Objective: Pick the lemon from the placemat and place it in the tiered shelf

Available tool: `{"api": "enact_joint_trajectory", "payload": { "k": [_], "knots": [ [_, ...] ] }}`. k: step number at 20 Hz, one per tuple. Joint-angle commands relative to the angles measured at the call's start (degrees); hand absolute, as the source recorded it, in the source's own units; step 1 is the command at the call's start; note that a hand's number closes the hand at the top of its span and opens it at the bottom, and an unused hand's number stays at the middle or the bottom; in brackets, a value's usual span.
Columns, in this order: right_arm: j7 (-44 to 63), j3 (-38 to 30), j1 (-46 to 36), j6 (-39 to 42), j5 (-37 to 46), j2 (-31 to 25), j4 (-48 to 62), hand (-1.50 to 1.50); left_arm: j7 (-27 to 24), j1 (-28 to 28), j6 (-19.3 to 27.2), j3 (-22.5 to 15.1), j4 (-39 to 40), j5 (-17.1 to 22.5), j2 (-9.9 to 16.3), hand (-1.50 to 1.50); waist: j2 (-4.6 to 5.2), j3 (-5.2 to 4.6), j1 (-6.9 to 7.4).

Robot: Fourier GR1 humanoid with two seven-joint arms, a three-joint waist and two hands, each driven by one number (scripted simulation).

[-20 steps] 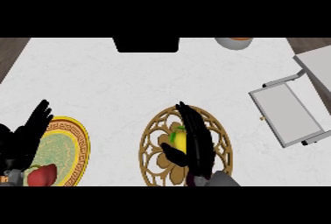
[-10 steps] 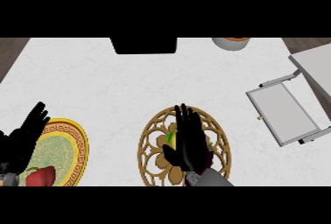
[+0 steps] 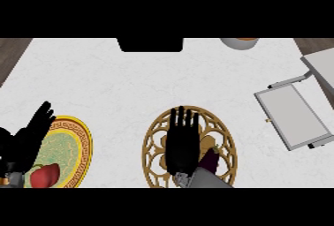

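Right now right black hand [image 3: 182, 143] lies flat, fingers straight, over round gold openwork placemat [image 3: 189, 150]; left black hand [image 3: 26, 141], open, left of it.

Right hand [image 3: 182, 141] flat over placemat [image 3: 154, 137] — fingers straight

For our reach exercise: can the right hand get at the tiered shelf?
Probably yes: the right hand is over the placemat, with only bare counter between it and the tiered shelf.

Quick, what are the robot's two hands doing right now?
Left hand: open, holding nothing.
Right hand: fingers straight, flat over the placemat; lemon hidden.
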Motion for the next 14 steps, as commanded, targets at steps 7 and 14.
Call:
{"api": "enact_joint_trajectory", "payload": {
  "k": [7,14],
  "knots": [
    [12.9,-0.14,-1.36,13.81,-2.65,0.75,-4.12,-1.5,0.63,-1.12,-1.98,2.43,0.97,0.56,0.81,0.0,0.44,0.19,0.01],
    [9.88,-4.24,-4.35,13.35,-2.88,0.73,1.47,-1.5,0.02,0.22,-1.34,1.82,0.16,-0.91,-1.36,0.0,0.64,0.2,0.72]
  ]
}}
